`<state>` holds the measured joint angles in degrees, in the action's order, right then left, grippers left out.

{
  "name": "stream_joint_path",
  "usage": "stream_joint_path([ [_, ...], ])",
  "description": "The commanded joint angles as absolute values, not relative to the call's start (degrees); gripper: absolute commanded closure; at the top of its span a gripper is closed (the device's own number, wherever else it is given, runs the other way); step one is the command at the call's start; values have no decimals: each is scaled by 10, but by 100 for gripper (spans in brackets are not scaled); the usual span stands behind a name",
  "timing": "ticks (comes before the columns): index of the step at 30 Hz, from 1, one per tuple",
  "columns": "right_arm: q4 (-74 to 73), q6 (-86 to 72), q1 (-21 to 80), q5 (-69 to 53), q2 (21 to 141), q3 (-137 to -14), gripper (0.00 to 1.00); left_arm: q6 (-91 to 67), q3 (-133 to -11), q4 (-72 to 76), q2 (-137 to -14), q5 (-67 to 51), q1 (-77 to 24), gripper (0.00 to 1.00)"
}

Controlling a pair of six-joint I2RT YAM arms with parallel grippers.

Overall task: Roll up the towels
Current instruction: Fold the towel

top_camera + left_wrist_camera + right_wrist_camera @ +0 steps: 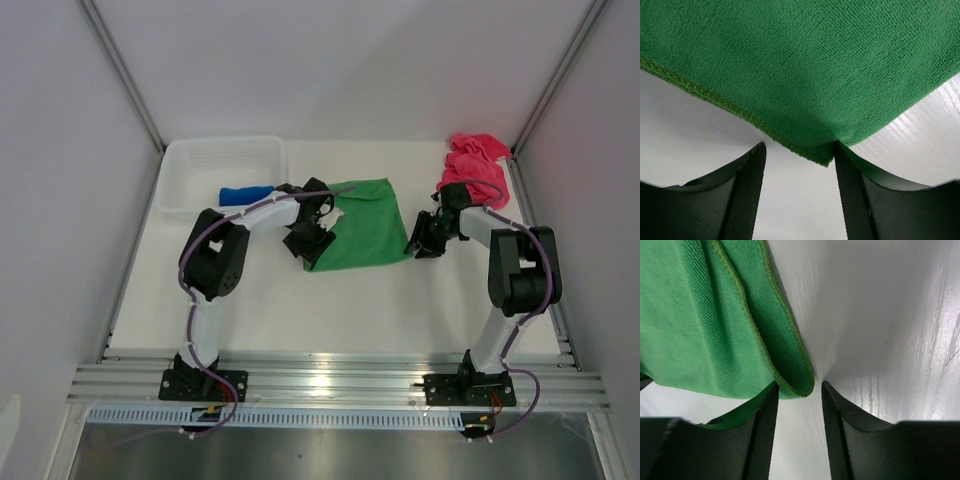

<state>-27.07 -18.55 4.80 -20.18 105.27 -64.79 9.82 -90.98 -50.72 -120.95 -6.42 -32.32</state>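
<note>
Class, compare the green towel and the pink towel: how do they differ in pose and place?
The green towel lies spread nearly flat; the pink towel sits bunched in a heap. The green towel is central, the pink towel in the far right corner. Both are soft cloths, neither rolled.

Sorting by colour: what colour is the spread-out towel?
Green; the towel shows best in left wrist view.
</note>
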Motion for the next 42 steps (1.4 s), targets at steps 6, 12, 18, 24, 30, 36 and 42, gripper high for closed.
stream_joint_path([
  [6, -253, -180, 47, -208, 1057, -642, 84, 70, -933, -499, -1218, -79, -313, 89],
  [12, -300, -178, 52, -209, 1012, -607, 100, 89, -895, -508, -1182, -95, -305, 99],
  [18, -399, -192, 69, -169, 941, -554, 100, 115, -807, -534, -1106, -101, -302, 99],
  [24, -481, -224, 108, -138, 856, -503, 100, 133, -744, -555, -1062, -108, -303, 99],
  [30, -513, -250, 156, -162, 803, -461, 74, 182, -685, -570, -1034, -181, -323, 74],
  [36, -555, -248, 147, -134, 766, -517, 59, 252, -718, -651, -994, -225, -323, 18],
  [42, -428, -186, 113, -72, 802, -646, 62, 204, -921, -606, -1032, -151, -299, 29],
])
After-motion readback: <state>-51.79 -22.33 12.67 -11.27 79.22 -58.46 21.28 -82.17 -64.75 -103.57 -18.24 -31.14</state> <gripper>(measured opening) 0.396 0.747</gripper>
